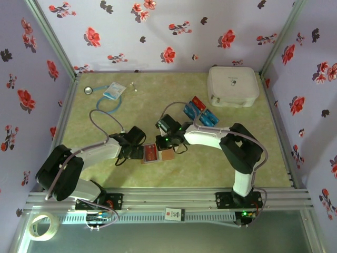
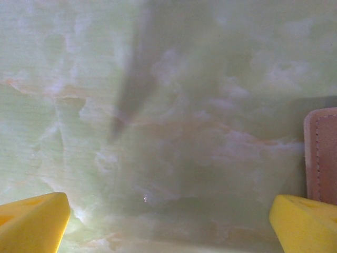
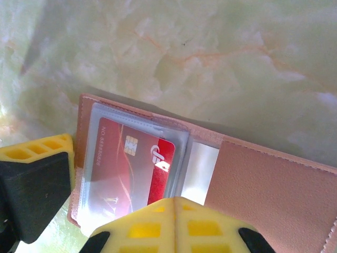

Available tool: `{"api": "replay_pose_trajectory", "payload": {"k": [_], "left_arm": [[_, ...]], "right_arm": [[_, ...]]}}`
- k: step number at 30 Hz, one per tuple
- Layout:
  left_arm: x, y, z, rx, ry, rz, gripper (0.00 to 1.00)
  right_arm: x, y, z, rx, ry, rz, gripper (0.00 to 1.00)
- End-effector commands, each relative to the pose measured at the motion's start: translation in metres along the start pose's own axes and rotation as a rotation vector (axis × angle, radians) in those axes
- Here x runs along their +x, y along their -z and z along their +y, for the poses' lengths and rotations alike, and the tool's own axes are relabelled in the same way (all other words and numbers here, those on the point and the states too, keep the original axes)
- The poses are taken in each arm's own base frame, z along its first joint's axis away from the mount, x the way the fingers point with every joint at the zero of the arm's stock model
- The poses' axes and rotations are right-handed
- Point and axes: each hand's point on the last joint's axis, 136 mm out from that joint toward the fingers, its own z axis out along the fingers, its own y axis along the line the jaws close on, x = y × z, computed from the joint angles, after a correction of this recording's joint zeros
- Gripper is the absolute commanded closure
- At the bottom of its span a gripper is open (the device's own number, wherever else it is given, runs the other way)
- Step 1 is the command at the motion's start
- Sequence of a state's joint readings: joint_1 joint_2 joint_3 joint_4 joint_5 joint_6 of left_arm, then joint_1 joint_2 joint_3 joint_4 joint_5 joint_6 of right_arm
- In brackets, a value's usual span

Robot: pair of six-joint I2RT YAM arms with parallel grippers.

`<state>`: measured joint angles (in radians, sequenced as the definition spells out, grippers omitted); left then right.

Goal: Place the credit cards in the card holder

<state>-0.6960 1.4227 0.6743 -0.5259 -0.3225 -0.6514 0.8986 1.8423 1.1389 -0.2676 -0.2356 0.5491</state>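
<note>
Two tools: left tool (image 2: 168,224) spread wide and holding nothing; right tool (image 3: 175,211) closed, pads together, nothing seen between them.
Card holder (image 1: 159,154): lies opened flat on the counter (image 1: 158,105) between both tools, long axis running left to right.
Loaded card (image 3: 131,163): one red card sits in the clear sleeve of the left half.
Left tool position: just beside the holder's left edge, over bare counter.
Right tool position: over the holder's far edge.
Loose credit cards (image 1: 200,113): red and blue, in a diagonal row beyond and to the right of the holder, near the white case (image 1: 233,86).
Nearer arm: right, by judgement; the coming pick calls for its tool to open and travel away from the bases toward that row.
</note>
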Motion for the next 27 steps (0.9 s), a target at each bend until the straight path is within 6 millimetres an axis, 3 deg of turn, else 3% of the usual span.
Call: {"api": "replay_pose_trajectory", "payload": {"k": [1,27], "left_arm": [[0.003,-0.006,-0.005,-0.002,-0.021,0.013,0.00],[0.002,-0.009,-0.008,0.005,-0.026,0.012,0.00]], "right_arm": [[0.001,-0.009,-0.003,0.021,0.005,0.022,0.95],[-0.002,-0.031,0.028,-0.043,0.030,0.070,0.95]]}}
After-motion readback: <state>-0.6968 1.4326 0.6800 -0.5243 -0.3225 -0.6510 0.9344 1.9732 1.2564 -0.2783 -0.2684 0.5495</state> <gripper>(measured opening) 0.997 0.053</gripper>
